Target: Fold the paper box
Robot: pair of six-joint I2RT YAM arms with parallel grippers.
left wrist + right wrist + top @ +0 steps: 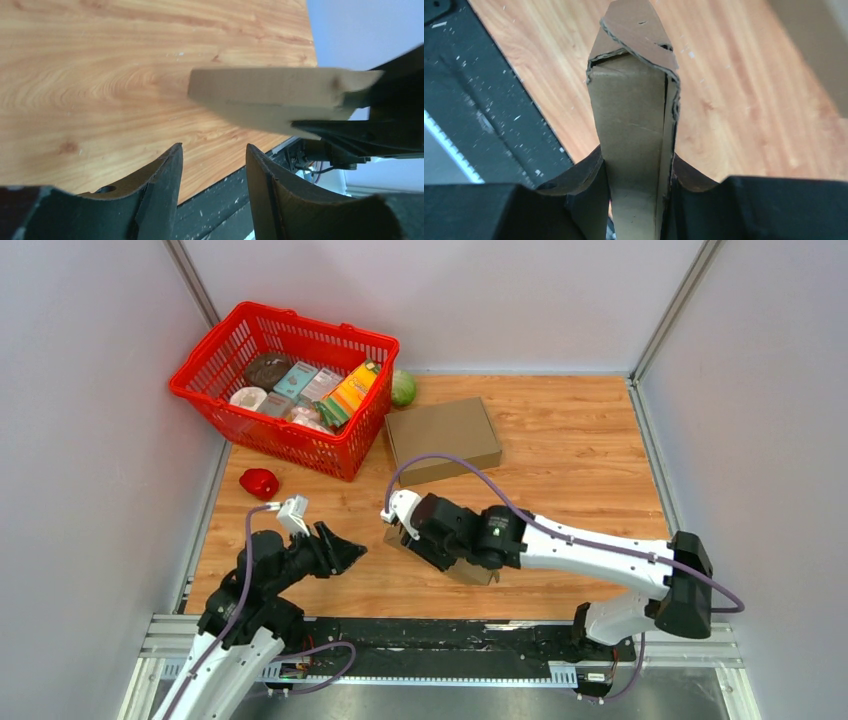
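My right gripper (413, 540) is shut on a small brown paper box (470, 573) and holds it at the table's near middle. In the right wrist view the box (634, 110) stands between the fingers (584, 185), its top flaps bent over. My left gripper (352, 552) is open and empty just left of the box, pointing at it, apart from it. In the left wrist view the box (265, 97) lies ahead of the open gripper (214, 155), clamped at its right end by the black right gripper (385, 125).
A larger closed cardboard box (442, 437) lies behind. A red basket (210, 395) with groceries stands back left, a green round thing (403, 388) beside it. A red object (260, 482) lies near the left edge. The black rail (450, 635) runs along the near edge.
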